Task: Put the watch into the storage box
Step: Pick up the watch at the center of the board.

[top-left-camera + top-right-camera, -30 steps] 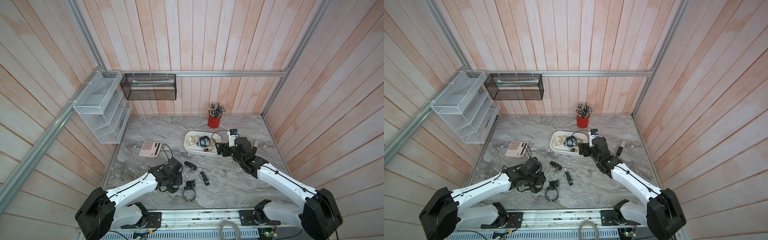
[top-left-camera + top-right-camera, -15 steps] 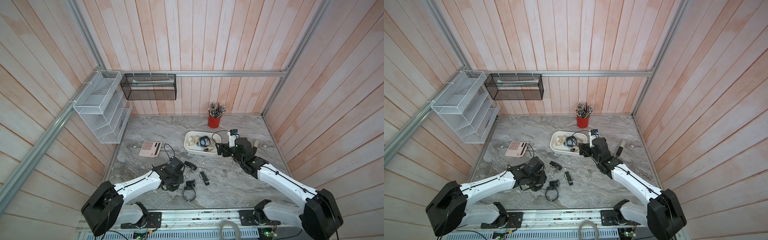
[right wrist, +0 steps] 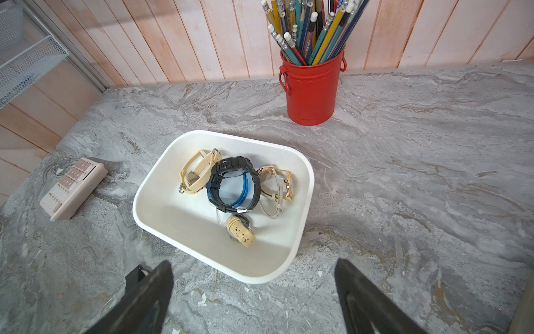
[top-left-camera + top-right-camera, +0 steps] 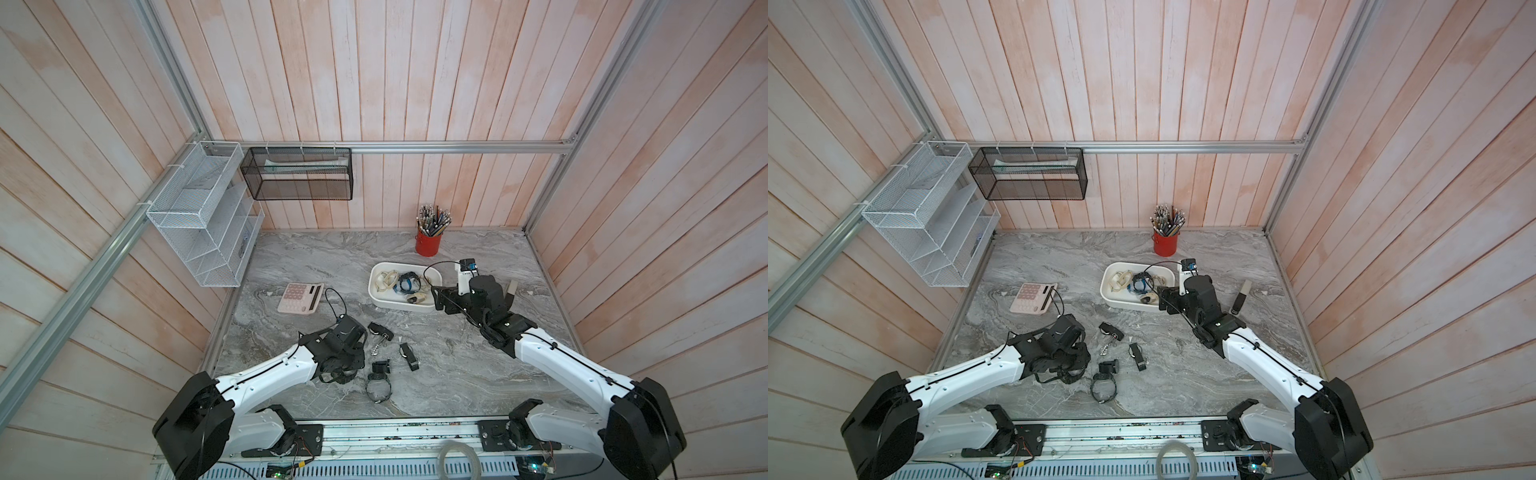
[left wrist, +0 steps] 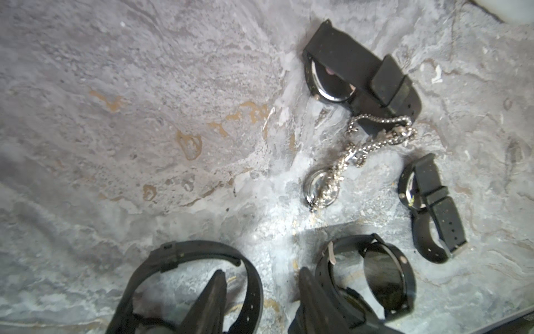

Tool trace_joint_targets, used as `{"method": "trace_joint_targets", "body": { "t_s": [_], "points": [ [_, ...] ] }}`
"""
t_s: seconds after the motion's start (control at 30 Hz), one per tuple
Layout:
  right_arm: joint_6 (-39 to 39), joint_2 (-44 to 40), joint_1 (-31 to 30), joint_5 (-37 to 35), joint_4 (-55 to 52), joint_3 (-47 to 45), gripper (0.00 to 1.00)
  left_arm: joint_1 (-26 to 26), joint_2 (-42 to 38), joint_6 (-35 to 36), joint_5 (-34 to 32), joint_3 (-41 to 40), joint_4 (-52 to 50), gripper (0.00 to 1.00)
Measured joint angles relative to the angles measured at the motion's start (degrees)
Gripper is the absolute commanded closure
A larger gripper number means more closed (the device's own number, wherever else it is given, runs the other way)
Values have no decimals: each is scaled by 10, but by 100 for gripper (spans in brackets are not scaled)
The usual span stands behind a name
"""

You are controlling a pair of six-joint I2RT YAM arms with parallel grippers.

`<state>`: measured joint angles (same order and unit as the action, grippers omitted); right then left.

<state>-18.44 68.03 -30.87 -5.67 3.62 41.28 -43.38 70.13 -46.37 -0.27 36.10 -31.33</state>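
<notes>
At seven o'clock the left gripper (image 5: 261, 271) straddles the watch (image 5: 185, 254) at its strap, jaws apart, to pinch it. The right gripper (image 3: 254, 261) hangs spread and empty beside the storage box (image 3: 173, 211).

Left wrist view: left gripper (image 5: 261, 271) fingers (image 5: 212, 303) were blurred, bases cut off by the frame edge. Looped black watch (image 5: 185, 260) ran off the same edge, dial unseen. Storage box (image 5: 517, 10): only a corner was in frame. In both top views the fingertips were hidden under the wrist, and the watch dials were too small to read.
</notes>
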Motion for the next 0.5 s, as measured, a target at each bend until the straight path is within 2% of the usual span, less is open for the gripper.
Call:
{"method": "trace_joint_targets", "body": {
  "t_s": [0.2, 0.37, 0.5],
  "points": [
    [0, 15, 0, 0, 2, 0, 11, -14, 3, -2, 1, 0, -15, 57],
    [0, 15, 0, 0, 3, 0, 11, -33, 44, -3, 3, 2, -21, 60],
    [0, 15, 0, 0, 3, 0, 11, -42, 75, -7, 2, 8, -26, 72]
  ]
}}
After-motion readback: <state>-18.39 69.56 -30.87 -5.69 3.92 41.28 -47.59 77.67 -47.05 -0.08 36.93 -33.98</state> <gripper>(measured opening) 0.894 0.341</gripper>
